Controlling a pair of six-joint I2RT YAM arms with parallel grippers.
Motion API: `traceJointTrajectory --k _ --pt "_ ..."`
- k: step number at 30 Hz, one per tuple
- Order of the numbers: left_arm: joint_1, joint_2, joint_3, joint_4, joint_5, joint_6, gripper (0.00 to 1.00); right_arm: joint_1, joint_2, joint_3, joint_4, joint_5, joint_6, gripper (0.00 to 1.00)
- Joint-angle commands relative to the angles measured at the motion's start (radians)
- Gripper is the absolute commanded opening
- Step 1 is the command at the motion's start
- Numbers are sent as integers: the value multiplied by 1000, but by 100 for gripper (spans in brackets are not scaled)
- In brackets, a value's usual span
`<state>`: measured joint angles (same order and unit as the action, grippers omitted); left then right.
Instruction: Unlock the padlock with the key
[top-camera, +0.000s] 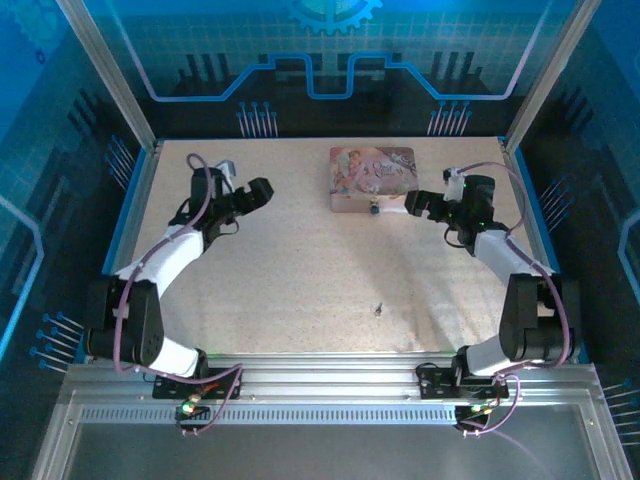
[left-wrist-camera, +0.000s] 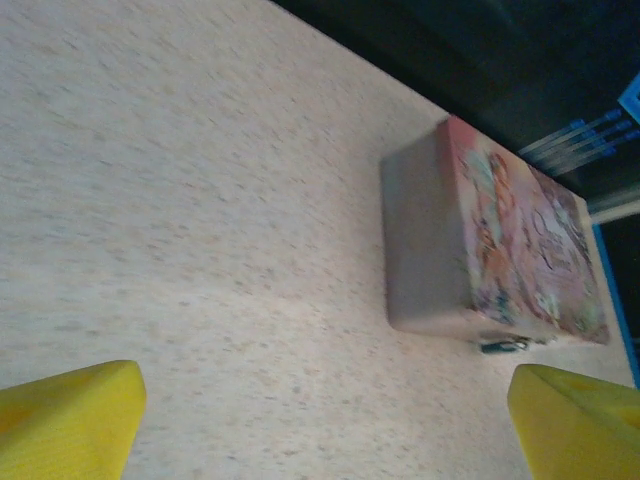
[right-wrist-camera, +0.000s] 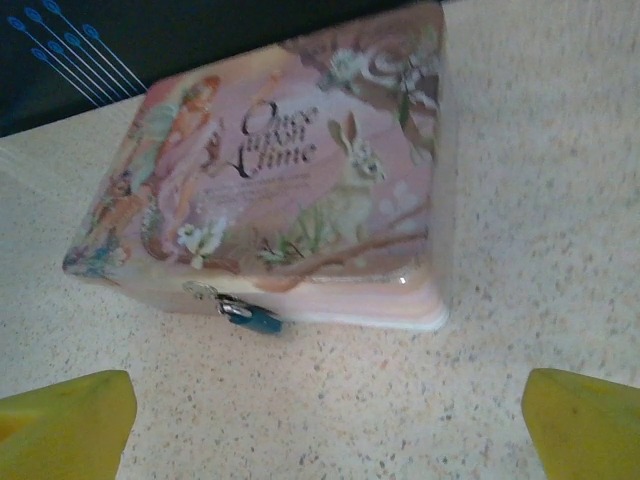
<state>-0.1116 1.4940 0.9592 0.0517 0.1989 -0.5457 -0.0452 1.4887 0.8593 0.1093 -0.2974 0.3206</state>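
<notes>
Nearest me in the overhead view, the key (top-camera: 378, 309) lies alone on the tabletop (top-camera: 280, 270). It is a tiny dark speck between my two arms, a little toward the right one, and nothing touches it. From the key, the tin (top-camera: 372, 178) sits at 12 o'clock, well apart, near the far edge of the tabletop. The padlock (top-camera: 375, 208) hangs against the tin's near wall, at the tin's 6 o'clock.

My left pincer (top-camera: 262, 190) is at about 9 o'clock from the tin, well apart from it, pointing toward 3 o'clock. Its jaws stand wide and hold nothing. On the left wrist camera my two yellow fingers (left-wrist-camera: 65, 420) sit in the bottom corners with bare tabletop between them. The tin is beyond at 2 o'clock, with the padlock a small dark shape at its lower edge.

My right pincer (top-camera: 416, 205) is near the tin's near right corner, at about 4 o'clock from the tin's middle, pointing toward 9 o'clock. It too is spread wide and empty. On the right wrist camera the tin lies ahead at 12 o'clock, its lid pink with printed figures and a rabbit. There the padlock shows bluish with a silvery shackle on the near wall, at 11 o'clock from the gap between my fingers.
</notes>
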Motion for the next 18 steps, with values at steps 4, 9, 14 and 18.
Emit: traceJointTrajectory --k 4,9,14,18 --pt "-79 163 181 -3 112 -59 92 -44 95 93 3 -62 71 100" --pt "-131 317 322 8 138 -70 89 -54 194 177 -25 -83 61 100" --pt "-168 455 442 20 144 -86 88 -56 311 265 -28 -102 73 100" --pt "-190 556 529 21 162 -96 86 -55 406 335 -22 -131 98 100"
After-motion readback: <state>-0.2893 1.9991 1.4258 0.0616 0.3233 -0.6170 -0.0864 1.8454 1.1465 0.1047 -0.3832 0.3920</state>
